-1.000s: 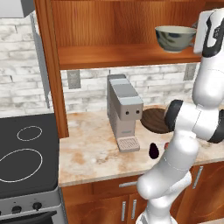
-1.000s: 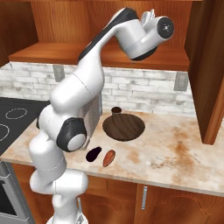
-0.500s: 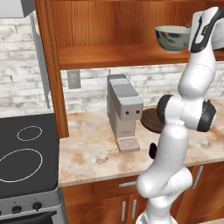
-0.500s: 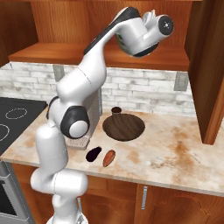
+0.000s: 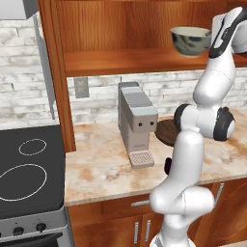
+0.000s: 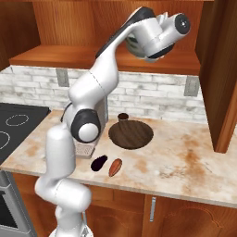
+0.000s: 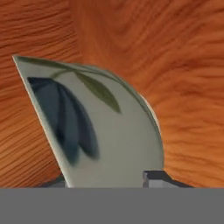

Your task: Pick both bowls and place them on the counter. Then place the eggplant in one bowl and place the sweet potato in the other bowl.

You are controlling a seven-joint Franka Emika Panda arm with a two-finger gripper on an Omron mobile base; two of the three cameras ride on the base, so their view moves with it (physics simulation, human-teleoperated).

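Note:
The grey-green bowl point(image 5: 189, 40) stands up on the wooden shelf. My gripper point(image 5: 212, 41) is at its right rim. In the hand view the grey-green bowl point(image 7: 105, 131) sits close between my fingertips point(image 7: 155, 176), its rim to the left and its outer wall to the right. Whether the fingers press on it is unclear. The dark wooden board point(image 6: 131, 135) rests on the marbled counter point(image 6: 185, 162). In front of it lie the eggplant point(image 6: 99, 163) and, near its right side, the sweet potato point(image 6: 115, 167). The wooden board point(image 5: 164, 132) and the eggplant point(image 5: 167, 165) are partly hidden behind my arm.
A grey coffee machine point(image 5: 136, 123) stands on the counter left of the wooden board. A small dark cup point(image 6: 122, 117) sits behind that board. The black stovetop point(image 5: 26, 171) is at far left. A cabinet side wall point(image 6: 220, 74) closes off the shelf's right end.
My arm's elbow swung and the hand pushed in toward the grey-green bowl on the shelf. The jaws have narrowed around its rim. The bowl has not moved.

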